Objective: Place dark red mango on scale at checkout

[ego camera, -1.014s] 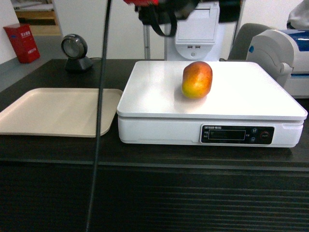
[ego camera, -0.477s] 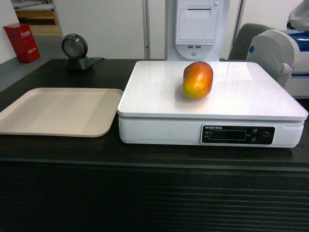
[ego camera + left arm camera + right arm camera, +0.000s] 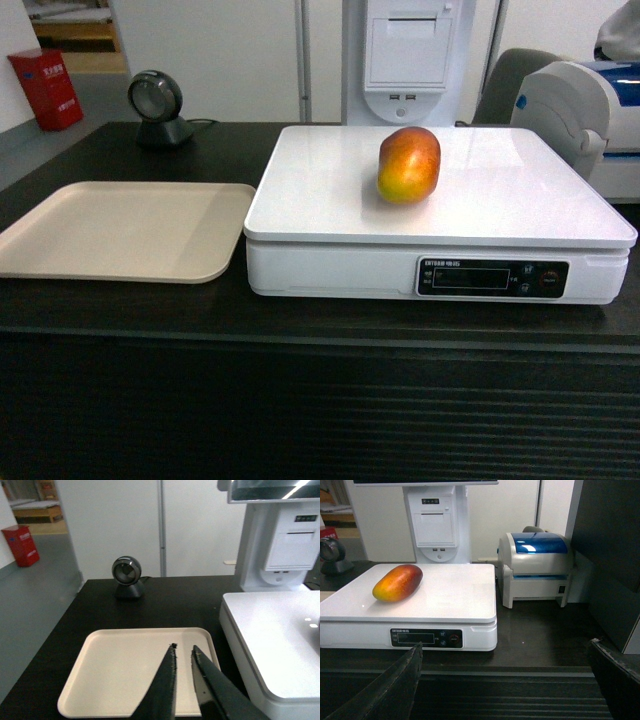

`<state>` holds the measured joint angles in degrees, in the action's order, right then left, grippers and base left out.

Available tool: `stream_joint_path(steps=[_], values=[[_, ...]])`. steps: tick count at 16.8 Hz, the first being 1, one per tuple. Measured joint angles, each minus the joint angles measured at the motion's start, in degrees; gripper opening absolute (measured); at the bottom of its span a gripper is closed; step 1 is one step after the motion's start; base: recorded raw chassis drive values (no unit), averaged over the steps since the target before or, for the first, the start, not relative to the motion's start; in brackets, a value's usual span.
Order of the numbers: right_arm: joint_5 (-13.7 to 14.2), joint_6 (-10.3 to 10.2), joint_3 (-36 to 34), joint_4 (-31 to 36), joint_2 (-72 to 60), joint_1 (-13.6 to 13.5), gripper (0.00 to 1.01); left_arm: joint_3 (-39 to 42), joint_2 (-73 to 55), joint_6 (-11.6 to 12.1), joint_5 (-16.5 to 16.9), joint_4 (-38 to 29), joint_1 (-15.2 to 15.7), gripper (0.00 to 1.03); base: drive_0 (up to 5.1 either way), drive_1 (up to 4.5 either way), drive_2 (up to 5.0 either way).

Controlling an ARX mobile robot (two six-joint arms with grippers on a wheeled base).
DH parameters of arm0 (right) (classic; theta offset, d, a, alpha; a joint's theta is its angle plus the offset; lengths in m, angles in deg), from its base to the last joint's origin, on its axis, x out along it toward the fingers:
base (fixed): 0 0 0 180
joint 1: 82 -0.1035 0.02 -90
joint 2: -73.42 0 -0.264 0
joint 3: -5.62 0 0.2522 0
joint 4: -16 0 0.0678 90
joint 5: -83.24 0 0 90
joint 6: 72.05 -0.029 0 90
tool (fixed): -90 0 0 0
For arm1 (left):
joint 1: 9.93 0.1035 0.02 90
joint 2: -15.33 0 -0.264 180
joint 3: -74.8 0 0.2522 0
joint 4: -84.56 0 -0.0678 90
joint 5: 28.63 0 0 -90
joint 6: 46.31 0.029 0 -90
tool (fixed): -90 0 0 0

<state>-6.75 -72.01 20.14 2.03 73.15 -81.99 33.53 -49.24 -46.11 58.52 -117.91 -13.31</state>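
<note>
The red and orange-yellow mango lies on its side on the white platform of the scale, a little behind the middle, with nothing touching it. The scale stands on the dark checkout counter. In the right wrist view the mango rests on the left part of the scale. My right gripper hangs wide open and empty, pulled back in front of the counter's slatted face. My left gripper is pulled back in front of a beige tray, its fingers almost together with nothing between them. Neither gripper shows in the head view.
The beige tray lies left of the scale. A round barcode scanner stands at the back left. A white and blue label printer sits right of the scale. A receipt terminal rises behind it.
One second ago an arm and a black cable crossed the top and left of the head view; both have left it. The mango has not moved.
</note>
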Motion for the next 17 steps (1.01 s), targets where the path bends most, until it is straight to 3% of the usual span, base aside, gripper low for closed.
stream_joint_path(steps=[1, 2, 6, 12, 17], values=[[-0.02, 0.0, 0.0, 0.0, -0.02, 0.0, 0.98, 3.1, 3.02, 0.02, 2.64, -1.57, 2.6, 0.03, 0.0, 0.0, 0.0], [-0.02, 0.0, 0.0, 0.0, 0.0, 0.0, 0.98, 5.57, 5.07, -0.2, 2.29, -2.51, 3.76, 0.02, 0.0, 0.0, 0.0], [-0.02, 0.0, 0.0, 0.0, -0.02, 0.0, 0.98, 14.93, 12.72, -0.17, 2.84, -2.75, 3.26, 0.02, 0.0, 0.0, 0.0], [-0.02, 0.0, 0.0, 0.0, 0.0, 0.0, 0.98, 18.25, 17.31, -0.2, 2.82, -1.44, 3.32, 0.02, 0.0, 0.0, 0.0], [-0.02, 0.0, 0.0, 0.0, 0.0, 0.0, 0.98, 23.19, 27.5, -0.2, 2.82, 3.89, 3.32, 0.02, 0.0, 0.0, 0.0]])
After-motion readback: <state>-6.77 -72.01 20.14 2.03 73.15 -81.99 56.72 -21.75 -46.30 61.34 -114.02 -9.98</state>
